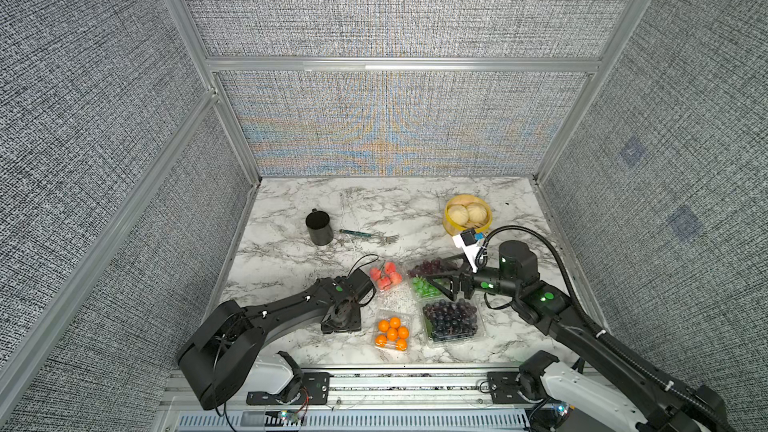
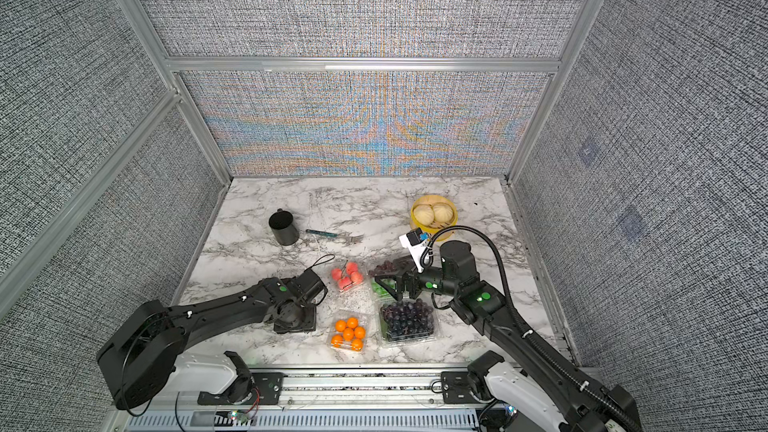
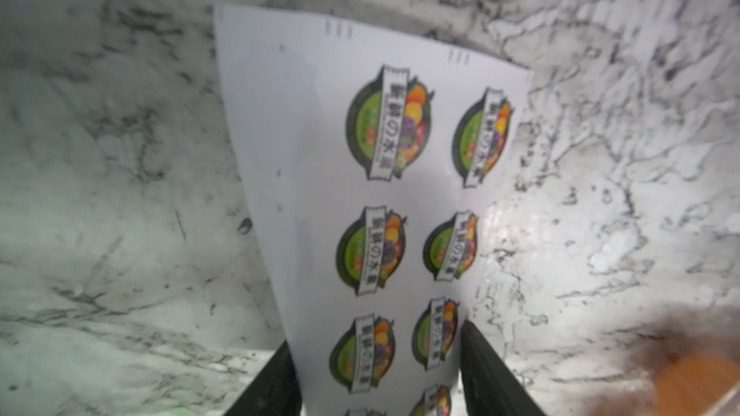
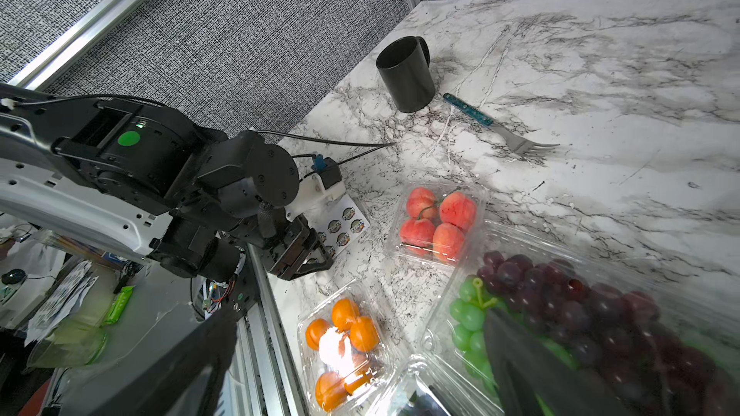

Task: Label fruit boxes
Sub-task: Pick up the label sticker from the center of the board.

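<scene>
while the left gripper [image 3: 376, 334] straddles the sticker sheet [image 3: 360, 154], pinch unclear, the right gripper [image 1: 428, 278] hovers spread over the red-green grape box [image 1: 417, 286].

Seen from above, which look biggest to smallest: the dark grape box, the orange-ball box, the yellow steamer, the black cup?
In a top view:
1. dark grape box
2. orange-ball box and yellow steamer look about alike; the steamer sits farther from the camera, so I leave them unranked
3. black cup
</scene>
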Available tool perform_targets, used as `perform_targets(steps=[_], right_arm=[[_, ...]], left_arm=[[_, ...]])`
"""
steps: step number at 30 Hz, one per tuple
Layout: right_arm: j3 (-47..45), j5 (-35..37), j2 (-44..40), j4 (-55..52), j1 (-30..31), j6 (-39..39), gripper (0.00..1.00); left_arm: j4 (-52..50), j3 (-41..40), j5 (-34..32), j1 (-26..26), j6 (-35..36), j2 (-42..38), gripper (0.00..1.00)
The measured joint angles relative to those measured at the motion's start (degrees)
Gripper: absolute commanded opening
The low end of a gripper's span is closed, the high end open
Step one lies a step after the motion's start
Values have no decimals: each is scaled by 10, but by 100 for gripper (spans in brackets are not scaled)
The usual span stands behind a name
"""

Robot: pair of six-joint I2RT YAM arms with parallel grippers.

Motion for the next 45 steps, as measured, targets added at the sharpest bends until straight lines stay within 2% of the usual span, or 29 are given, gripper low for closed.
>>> perform_targets(steps=[4, 8, 16, 27, 33, 39, 45], right_arm=[[0, 3, 2, -2, 2, 0, 99], [1, 4, 10, -6, 8, 0, 99], [8, 4, 30, -9, 24, 0, 99], [26, -26, 114, 27, 57, 31, 97], [63, -64, 186, 124, 113, 96, 91], [129, -75, 269, 208, 117, 155, 87], [168, -120, 335, 282, 124, 193, 74]], left_arm=[[10, 1, -8, -3, 0, 0, 42], [22, 0, -26, -2, 3, -12, 36], [-3, -2, -44, -1, 17, -61, 35], [0, 51, -64, -2, 81, -244, 33], [114, 16, -5, -3, 154, -327, 32], [203, 16, 42, -3, 199, -361, 32], [263, 7, 72, -3, 219, -365, 32]])
